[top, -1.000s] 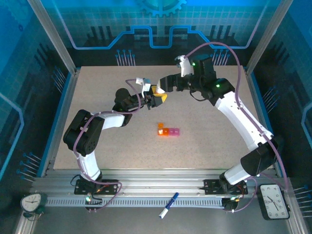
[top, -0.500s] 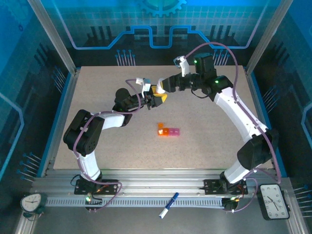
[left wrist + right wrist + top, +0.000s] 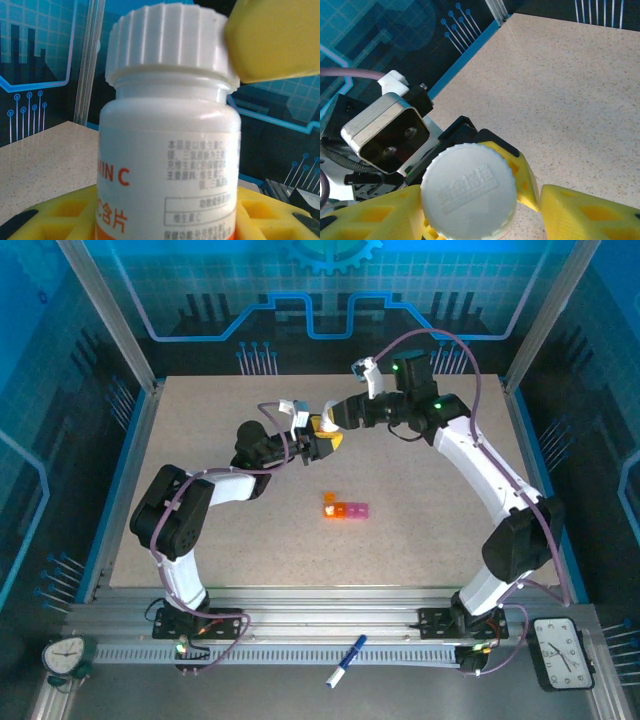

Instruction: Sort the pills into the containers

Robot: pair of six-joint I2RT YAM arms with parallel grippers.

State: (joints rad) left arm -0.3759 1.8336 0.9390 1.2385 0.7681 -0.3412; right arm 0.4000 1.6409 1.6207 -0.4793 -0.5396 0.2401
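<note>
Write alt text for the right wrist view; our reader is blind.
A white ribbed bottle cap, seen from above, sits between the right pincer's yellow fingers. The left pincer holds the bottle beneath, over a speckled beige table.

From my station the bottle [image 3: 165,150] reads as smooth white plastic with a soft sheen and a printed label. Its cap [image 3: 468,187] is matt white plastic, ribbed round the edge, with raised characters moulded on top. The fingers [image 3: 585,215] of the right gripper [image 3: 480,212] and those of the left gripper [image 3: 165,222] look like matt yellow moulded plastic with recessed pockets. I see the table [image 3: 200,420] as a pale, speckled, matt, stone-like top. The containers [image 3: 345,508] are translucent plastic, faintly glossy. The frame [image 3: 330,625] is bare brushed metal, and the arm shells [image 3: 480,470] are glossy white plastic.
</note>
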